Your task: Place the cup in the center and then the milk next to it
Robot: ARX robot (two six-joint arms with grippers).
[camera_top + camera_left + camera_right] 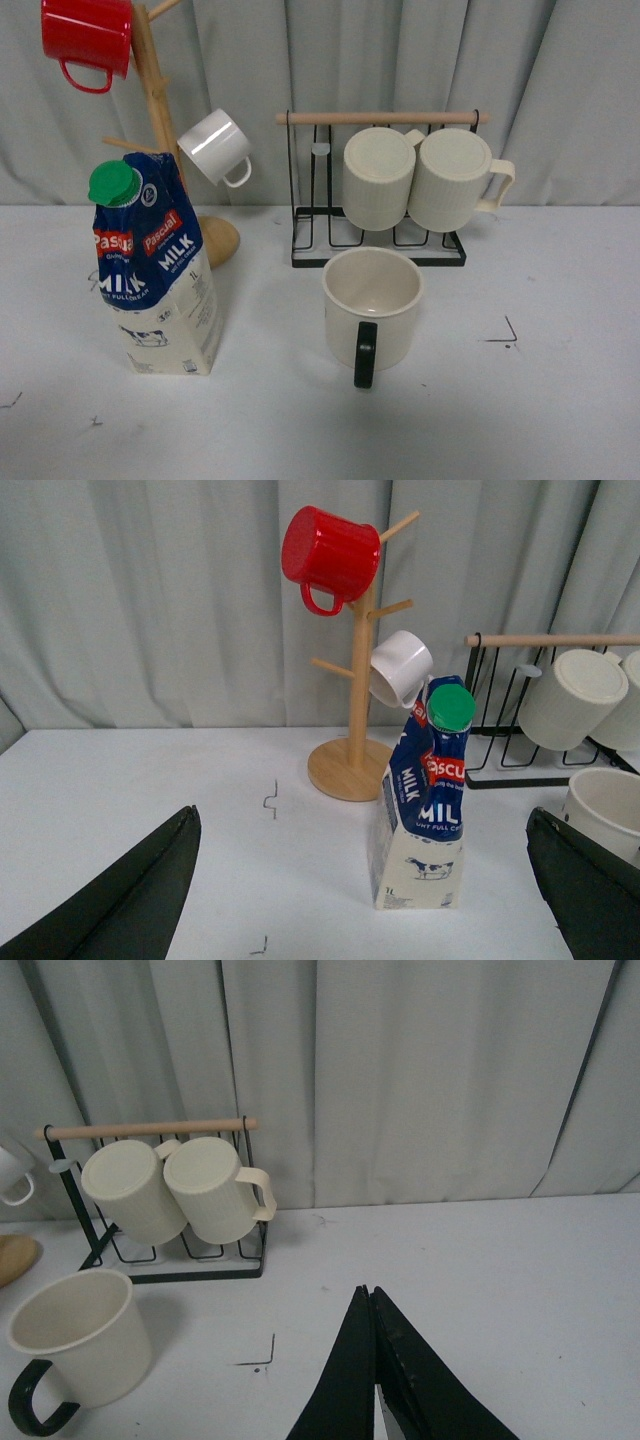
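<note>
The cup [372, 305], a wide cream mug with a black loop handle facing the front, stands upright on the white table [560, 400] near the middle; no face on its side shows. It also appears in the right wrist view, cup [82, 1348], and at the edge of the left wrist view, cup [606, 811]. The milk [155, 268], a blue and cream carton with a green cap, stands to the cup's left, apart from it. In the left wrist view the milk [424, 810] stands ahead between the wide-open fingers [125, 900] of my left gripper [365, 895]. My right gripper [368, 1295] is shut on nothing. Neither arm shows in the front view.
A wooden mug tree [160, 110] with a red mug [87, 35] and a small white mug [216, 147] stands behind the milk. A black wire rack [380, 240] behind the cup holds two ribbed cream mugs [378, 178]. Grey curtains close the back.
</note>
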